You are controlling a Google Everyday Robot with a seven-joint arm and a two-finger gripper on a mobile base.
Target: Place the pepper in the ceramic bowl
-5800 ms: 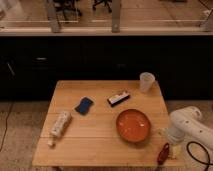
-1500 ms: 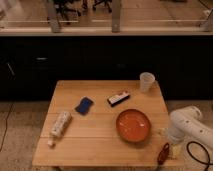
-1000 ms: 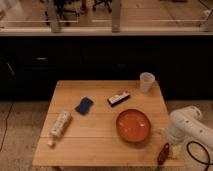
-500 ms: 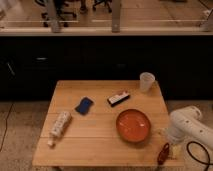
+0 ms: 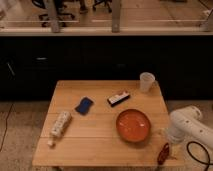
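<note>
In the camera view, my gripper (image 5: pixel 168 144) hangs over the near right corner of the bench (image 5: pixel 95 142), at the end of my white arm (image 5: pixel 189 124), which reaches in from the right side. The pepper (image 5: pixel 163 154) is right at the gripper's tip, dark red and slender, and it lies across the bench's near right corner. It looks to be touching my claw, but I cannot tell whether the claw has hold of it or how wide it stands.

The ceramic bowl (image 5: pixel 134 125) rests on the bench near the right edge, just left of my gripper. The pepper is outside it, close to its near rim.

A translucent white cup (image 5: pixel 146 81) stands upright at the far right corner. A dark block with a white top (image 5: pixel 118 98) lies mid-bench, with a flat blue object (image 5: pixel 84 105) to its left. A white bottle (image 5: pixel 60 125) lies on its side near the left edge.
</note>
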